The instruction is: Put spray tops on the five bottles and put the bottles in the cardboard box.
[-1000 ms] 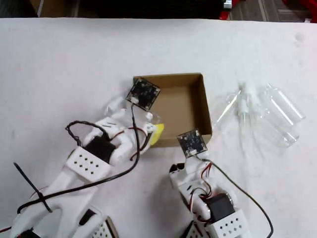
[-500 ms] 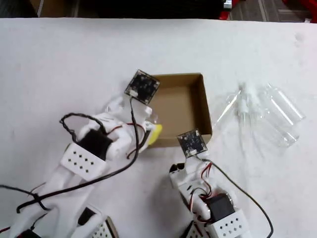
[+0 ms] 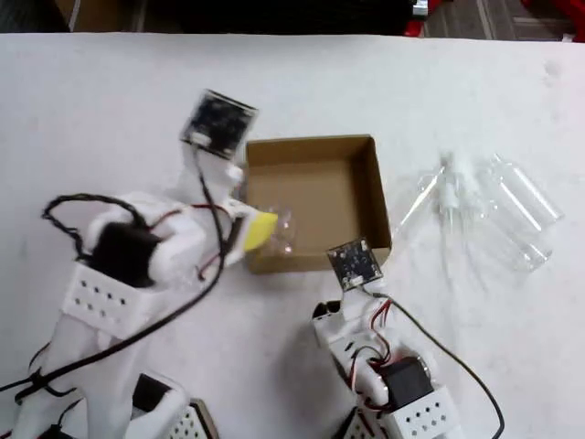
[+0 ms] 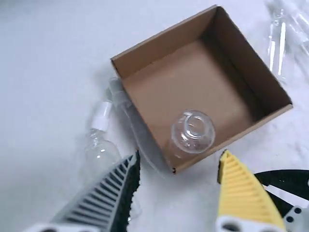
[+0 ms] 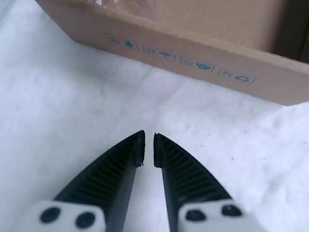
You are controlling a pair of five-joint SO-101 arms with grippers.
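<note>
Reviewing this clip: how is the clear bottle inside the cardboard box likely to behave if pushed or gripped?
The clear bottle looks empty and thin-walled, so it is probably light and easily shoved. It sits neck-up near a wall of the cardboard box, so a sideways nudge might tip it. Its smooth, rounded body may slip in a loose grip.
</note>
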